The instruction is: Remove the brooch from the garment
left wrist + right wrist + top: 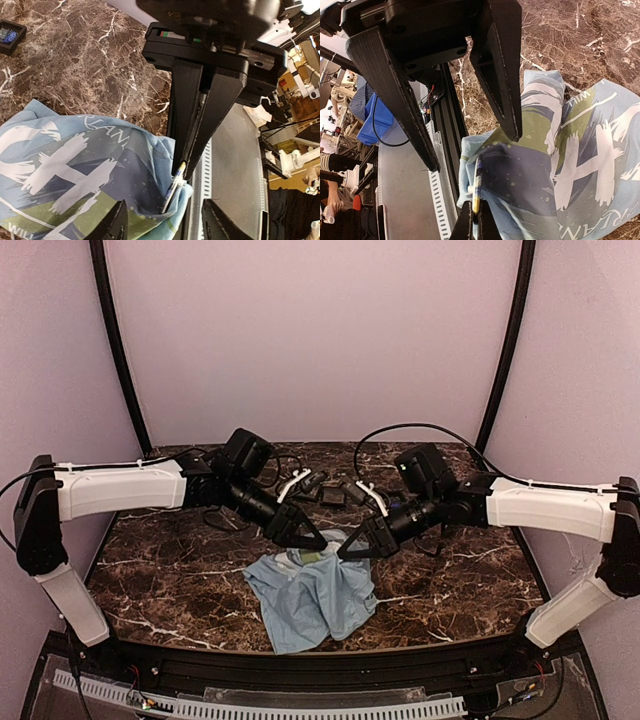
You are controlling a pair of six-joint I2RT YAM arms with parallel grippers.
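Observation:
A light blue printed shirt [310, 600] lies crumpled on the dark marble table [170, 570], and both grippers meet over its far edge. The brooch [477, 182] is seen edge-on as a thin dark disc with blue and yellow on its rim, standing in a raised fold of the shirt [560, 165]. My right gripper [476, 212] is shut on its edge. In the left wrist view the right gripper [184, 172] pinches the brooch [176, 186] from above. My left gripper [165, 204] is open, with a finger on either side of the fold. The brooch is hidden in the top view.
Small square black wrist cameras and white clips [295, 483] sit on the grippers among cables. A black tray [10, 36] lies on the marble. The slotted cable duct [300, 705] and black rail run along the near table edge.

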